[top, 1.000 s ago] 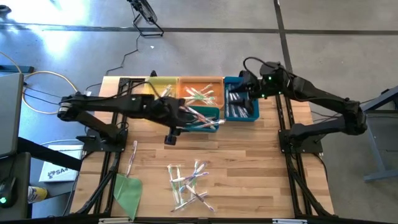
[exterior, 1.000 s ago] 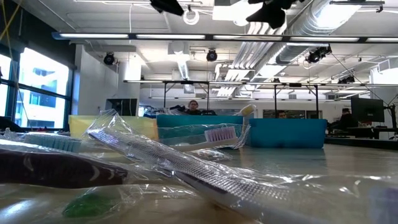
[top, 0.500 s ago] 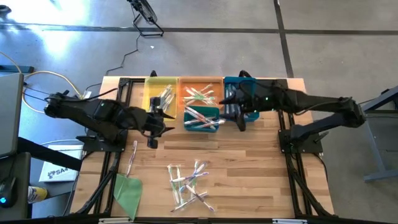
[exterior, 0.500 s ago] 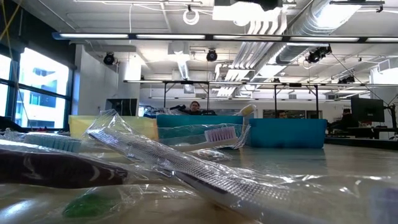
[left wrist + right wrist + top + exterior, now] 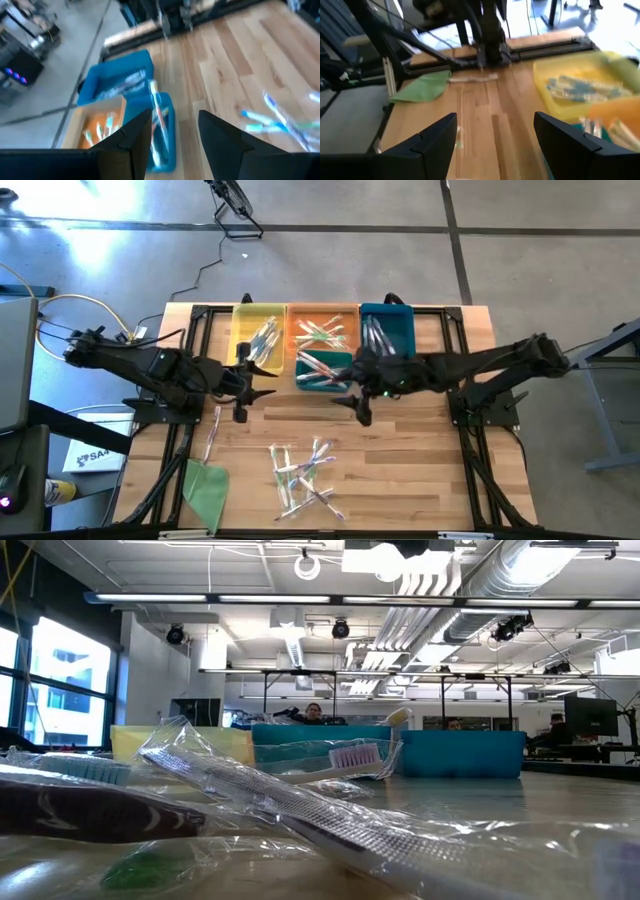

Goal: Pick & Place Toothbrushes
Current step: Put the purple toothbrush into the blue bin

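A green sheet [image 5: 205, 487] lies flat at the wooden table's [image 5: 420, 460] front-left corner.

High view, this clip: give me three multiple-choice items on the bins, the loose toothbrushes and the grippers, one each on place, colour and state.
1. Where does the loose pile of toothbrushes lie?
A. in the yellow bin
B. on the bare table, on the near side of the bins
C. on the floor

2. What colour is the bin between the yellow bin and the large blue bin?
A. orange
B. red
C. black

3. How do both grippers stand?
A. shut on toothbrushes
B. inside the bins
C. open and empty

Answers: 1 B, the pile rests on the wood, apart from the bins. 2 A, its floor shows orange. 3 C, in the wrist views the left gripper and right gripper show spread fingers with nothing between.
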Controlling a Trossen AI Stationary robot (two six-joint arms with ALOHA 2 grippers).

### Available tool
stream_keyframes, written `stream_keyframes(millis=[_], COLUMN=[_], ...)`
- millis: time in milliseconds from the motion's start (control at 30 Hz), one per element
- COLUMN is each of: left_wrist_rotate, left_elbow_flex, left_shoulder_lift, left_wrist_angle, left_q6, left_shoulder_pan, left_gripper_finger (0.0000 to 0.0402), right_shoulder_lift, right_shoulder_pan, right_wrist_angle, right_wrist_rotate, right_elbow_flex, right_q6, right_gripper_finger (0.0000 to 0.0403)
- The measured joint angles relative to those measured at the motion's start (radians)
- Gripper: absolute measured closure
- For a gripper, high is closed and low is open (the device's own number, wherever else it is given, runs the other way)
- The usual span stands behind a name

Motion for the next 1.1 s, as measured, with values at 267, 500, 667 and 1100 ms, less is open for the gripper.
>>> stream_keyframes(millis=[267, 500, 667, 1100], left_wrist_rotate=[0.01, 0.01, 0.009, 0.009], left_elbow_flex=[-0.104, -0.12, -0.12, -0.121], left_shoulder_lift=[-0.071, -0.079, -0.078, -0.068], left_wrist_angle=[0.204, 0.24, 0.242, 0.208], left_q6=[0.078, 0.083, 0.081, 0.092], left_shoulder_pan=[0.0, 0.002, 0.002, 0.003], left_gripper_finger=[0.0245, 0.0245, 0.0245, 0.0245], right_shoulder_lift=[0.073, 0.118, 0.156, 0.35], right_shoulder_pan=[0.07, 0.106, 0.116, 0.163], right_wrist_angle=[0.002, -0.029, -0.058, 0.013], right_wrist_rotate=[0.024, -0.083, -0.19, -0.199], right_elbow_flex=[0.0, 0.0, 0.0, 0.0], right_q6=[0.028, -0.033, -0.034, -0.068], right_gripper_finger=[0.0145, 0.0145, 0.0145, 0.0145])
